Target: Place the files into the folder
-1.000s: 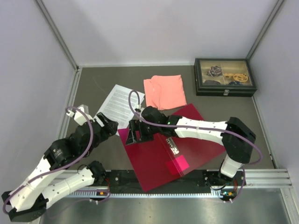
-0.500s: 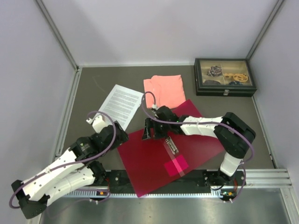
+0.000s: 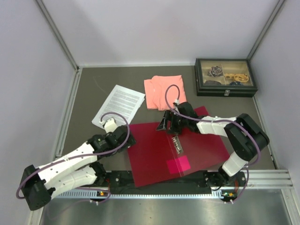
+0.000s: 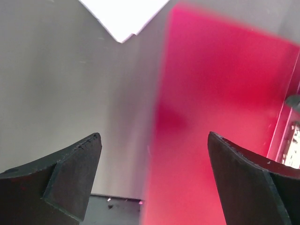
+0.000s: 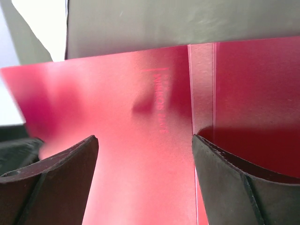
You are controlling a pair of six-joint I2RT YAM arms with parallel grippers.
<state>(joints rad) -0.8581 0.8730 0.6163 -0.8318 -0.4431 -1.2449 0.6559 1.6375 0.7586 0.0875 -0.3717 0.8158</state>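
Now: your left gripper [image 4: 153,140], jaws wide apart and empty, hovers at the open folder's [image 3: 152,157] left edge. The files [image 3: 118,105] lie ahead, slightly left, off the folder, long axis diagonal. The right gripper [image 5: 144,138], jaws apart, is over the far edge; the left arm is nearer.

Top cam overhead; both wrist cams close, low, sharing folder [image 3: 152,152].

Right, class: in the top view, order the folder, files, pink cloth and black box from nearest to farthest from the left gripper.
1. The folder, just right of the left gripper.
2. The files, beyond it on the left.
3. The pink cloth, far centre.
4. The black box, far right corner.
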